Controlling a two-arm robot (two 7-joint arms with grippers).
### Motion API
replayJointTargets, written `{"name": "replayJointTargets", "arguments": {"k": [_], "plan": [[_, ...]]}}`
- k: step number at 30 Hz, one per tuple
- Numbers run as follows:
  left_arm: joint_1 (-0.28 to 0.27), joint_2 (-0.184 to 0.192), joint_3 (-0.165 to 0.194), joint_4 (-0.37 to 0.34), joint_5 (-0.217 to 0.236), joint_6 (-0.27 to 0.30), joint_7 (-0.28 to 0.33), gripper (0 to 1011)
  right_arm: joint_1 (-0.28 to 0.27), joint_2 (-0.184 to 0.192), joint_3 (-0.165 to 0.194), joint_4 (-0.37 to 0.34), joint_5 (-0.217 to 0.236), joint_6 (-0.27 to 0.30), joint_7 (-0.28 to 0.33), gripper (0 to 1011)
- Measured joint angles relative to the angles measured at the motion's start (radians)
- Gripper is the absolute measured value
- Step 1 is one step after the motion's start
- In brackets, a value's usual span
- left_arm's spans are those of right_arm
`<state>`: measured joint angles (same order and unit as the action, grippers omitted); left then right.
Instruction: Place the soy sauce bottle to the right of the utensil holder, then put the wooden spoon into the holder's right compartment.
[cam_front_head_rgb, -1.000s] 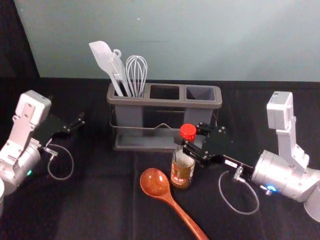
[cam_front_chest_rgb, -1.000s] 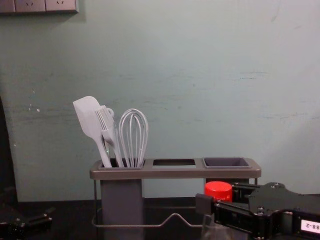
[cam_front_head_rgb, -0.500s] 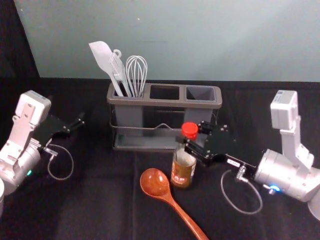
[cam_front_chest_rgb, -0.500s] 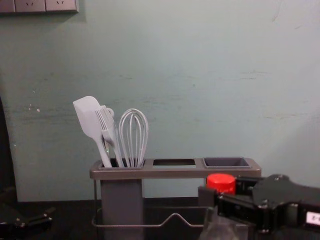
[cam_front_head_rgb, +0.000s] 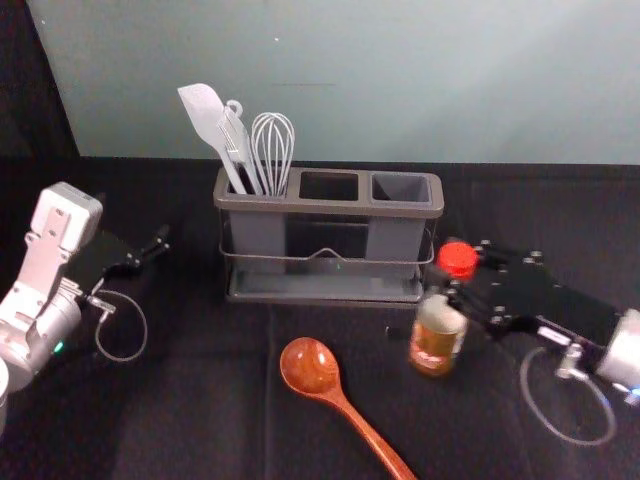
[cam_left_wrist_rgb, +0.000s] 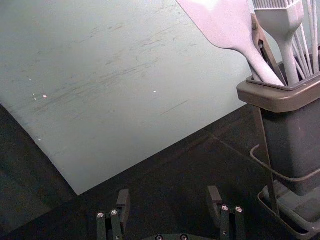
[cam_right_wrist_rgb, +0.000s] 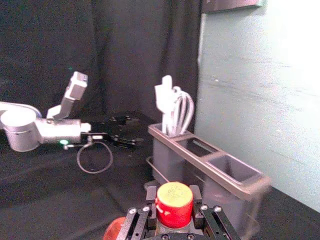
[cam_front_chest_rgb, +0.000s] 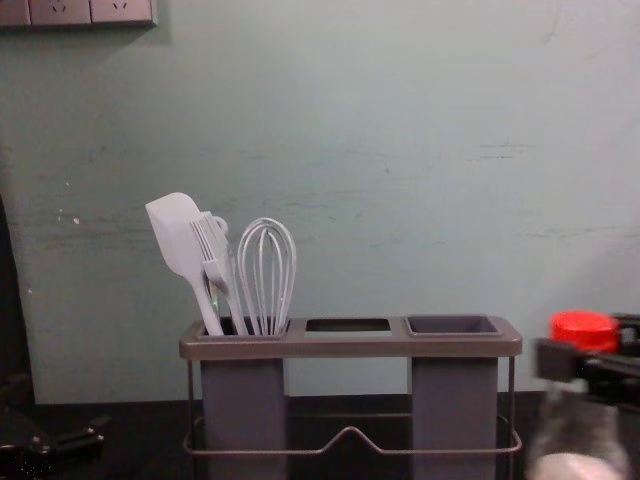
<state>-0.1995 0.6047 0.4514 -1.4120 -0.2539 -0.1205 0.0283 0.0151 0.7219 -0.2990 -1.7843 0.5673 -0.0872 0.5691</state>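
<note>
Pinching the bottle (cam_front_head_rgb: 436, 340) upright in the right pincer (cam_right_wrist_rgb: 173, 194), likely for standing it beside the holder (cam_front_head_rgb: 330, 207), and parking the spread left pincer (cam_left_wrist_rgb: 168, 195) opposite.

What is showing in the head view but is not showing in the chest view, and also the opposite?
Head view, not chest view: the wooden spoon, lying in front of the holder, and the bottle's lower end.

Chest view, not head view: the wall socket panel, high at the left.

Both: the utensil holder with spatula, brush and whisk, the right gripper holding the red-capped bottle, and the left gripper at the left.
</note>
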Motion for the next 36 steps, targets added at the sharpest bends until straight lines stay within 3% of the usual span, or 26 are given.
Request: {"name": "replayJointTargets", "arguments": {"k": [6, 13, 25, 36], "plan": [[0.000, 0.000, 0.000, 0.000, 0.000, 0.000, 0.000, 1005, -0.057, 0.021, 0.074, 0.016, 0.021, -0.034, -0.008, 385], [0.000, 0.000, 0.000, 0.000, 0.000, 0.000, 0.000, 1005, -0.039, 0.001, 0.107, 0.075, 0.015, -0.042, -0.014, 385], [0.000, 0.000, 0.000, 0.000, 0.000, 0.000, 0.000, 1005, 0.090, -0.085, 0.071, 0.199, -0.039, -0.047, -0.013, 385], [0.000, 0.000, 0.000, 0.000, 0.000, 0.000, 0.000, 1005, 0.176, -0.152, 0.031, 0.293, -0.094, -0.048, -0.024, 385]]}}
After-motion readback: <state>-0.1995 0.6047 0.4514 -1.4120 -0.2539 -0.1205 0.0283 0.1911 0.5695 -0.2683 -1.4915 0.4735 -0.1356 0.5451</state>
